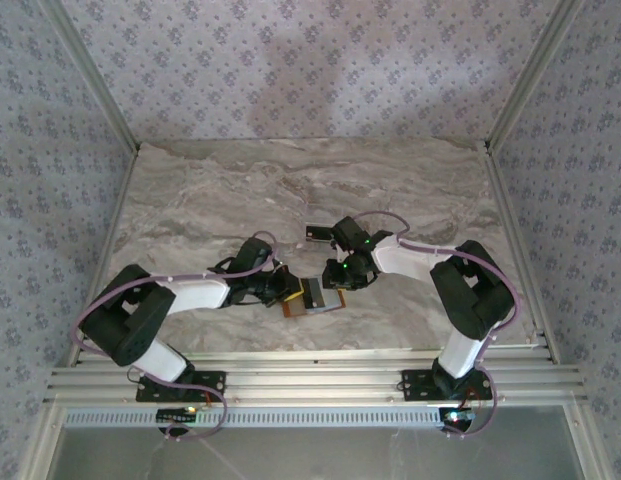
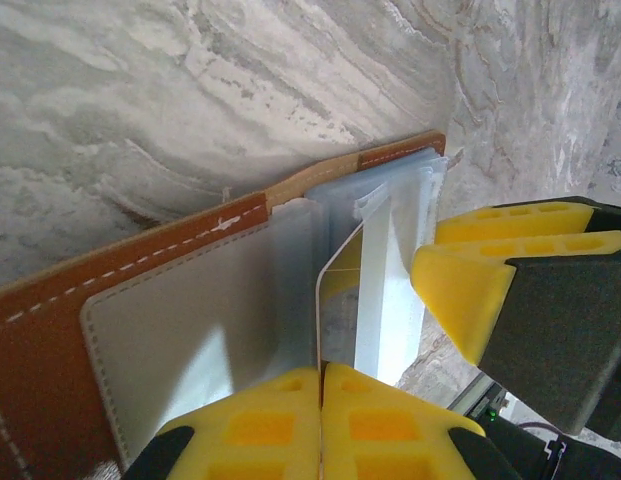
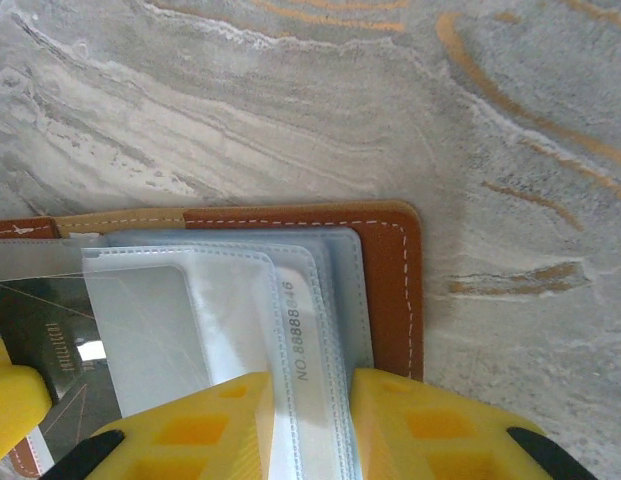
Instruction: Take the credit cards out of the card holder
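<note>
The card holder (image 1: 312, 298) lies open on the marble, with tan-brown leather (image 2: 40, 340), grey lining (image 2: 170, 330) and clear sleeves (image 3: 180, 320). My left gripper (image 2: 321, 385) is shut on the thin edge of a credit card (image 2: 319, 300) that stands out of the sleeves. The same card shows its dark face (image 3: 45, 335) in the right wrist view. My right gripper (image 3: 312, 425) points down onto the holder's right panel. Its fingers (image 3: 420, 425) stand a little apart astride a sleeve holding a pale numbered card (image 3: 308, 345). One right finger (image 2: 470, 290) sits beside the sleeves.
A dark card (image 1: 317, 234) lies loose on the marble table (image 1: 190, 200) just behind the right arm. Both arms (image 1: 200, 293) (image 1: 410, 262) meet over the holder near the front middle. Patterned walls close in the table's sides and back.
</note>
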You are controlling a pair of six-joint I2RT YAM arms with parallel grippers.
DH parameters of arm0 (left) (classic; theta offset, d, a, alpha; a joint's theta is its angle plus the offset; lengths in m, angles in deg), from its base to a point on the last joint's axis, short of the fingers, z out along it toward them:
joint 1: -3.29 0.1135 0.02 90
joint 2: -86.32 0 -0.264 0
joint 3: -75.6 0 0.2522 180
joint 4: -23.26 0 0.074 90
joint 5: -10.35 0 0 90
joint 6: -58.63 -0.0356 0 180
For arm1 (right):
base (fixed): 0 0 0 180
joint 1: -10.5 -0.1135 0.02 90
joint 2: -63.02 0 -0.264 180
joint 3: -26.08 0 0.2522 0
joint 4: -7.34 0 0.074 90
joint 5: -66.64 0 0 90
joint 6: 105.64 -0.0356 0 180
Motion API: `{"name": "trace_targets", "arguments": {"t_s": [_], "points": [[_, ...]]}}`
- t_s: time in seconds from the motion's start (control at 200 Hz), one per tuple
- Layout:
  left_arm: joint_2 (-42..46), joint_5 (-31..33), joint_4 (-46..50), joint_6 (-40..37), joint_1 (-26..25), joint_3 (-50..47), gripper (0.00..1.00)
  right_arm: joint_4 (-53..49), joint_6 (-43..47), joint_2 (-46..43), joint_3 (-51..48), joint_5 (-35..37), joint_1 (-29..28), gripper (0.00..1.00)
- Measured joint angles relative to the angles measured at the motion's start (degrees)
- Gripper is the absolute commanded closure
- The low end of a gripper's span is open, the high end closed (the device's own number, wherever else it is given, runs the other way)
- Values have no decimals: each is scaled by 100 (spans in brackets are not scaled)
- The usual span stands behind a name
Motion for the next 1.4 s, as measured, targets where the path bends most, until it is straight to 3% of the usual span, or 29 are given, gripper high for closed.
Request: {"name": "trace_targets", "arguments": {"t_s": [0.625, 0.884, 1.154, 1.399], "points": [[385, 48, 588, -225, 103, 2, 94, 0, 0, 0, 0, 2, -4, 71], [542, 133, 1261, -566, 114, 214, 94, -20, 0, 0, 0, 4, -17, 71], [597, 225, 2385, -1338, 114, 826, 96, -35, 0, 0, 7, 9, -26, 71], [466, 387, 3956, -2802, 111, 1947, 99, -59, 0, 0, 17, 20, -26, 71]]}}
